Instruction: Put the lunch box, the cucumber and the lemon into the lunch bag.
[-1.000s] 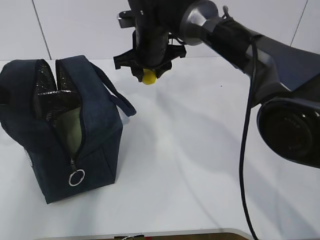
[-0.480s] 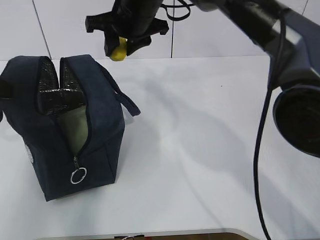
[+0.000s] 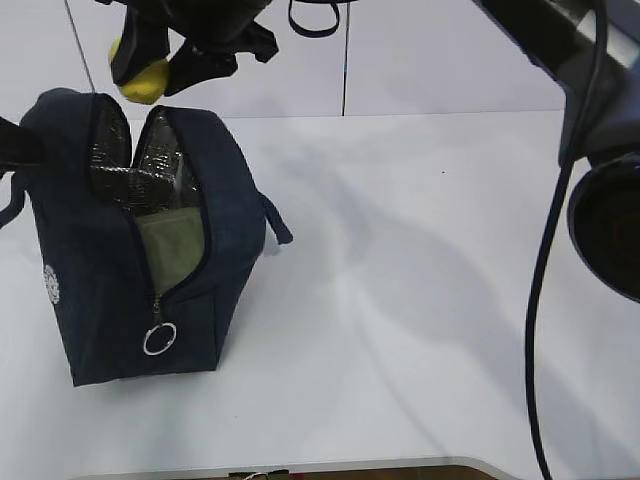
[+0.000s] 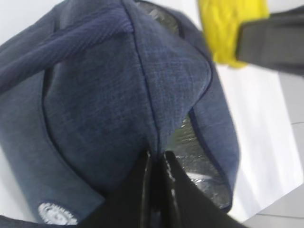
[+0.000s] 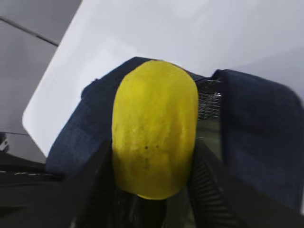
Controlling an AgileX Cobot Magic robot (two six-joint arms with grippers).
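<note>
Risk: lemon missing the lunch bag mouth, upper left of frame.
My right fingers pinch the lemon above the opening; my left fingers, pressed together, pinch the rim. Early release lands it on fabric.

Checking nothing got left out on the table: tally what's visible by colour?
Yellow: 1, the lemon
Navy: 1, the lunch bag
Pale green: 1, the lunch box inside the bag
Total: 3; no cucumber visible.

text: none legible | lunch bag | round white logo unreadable
</note>
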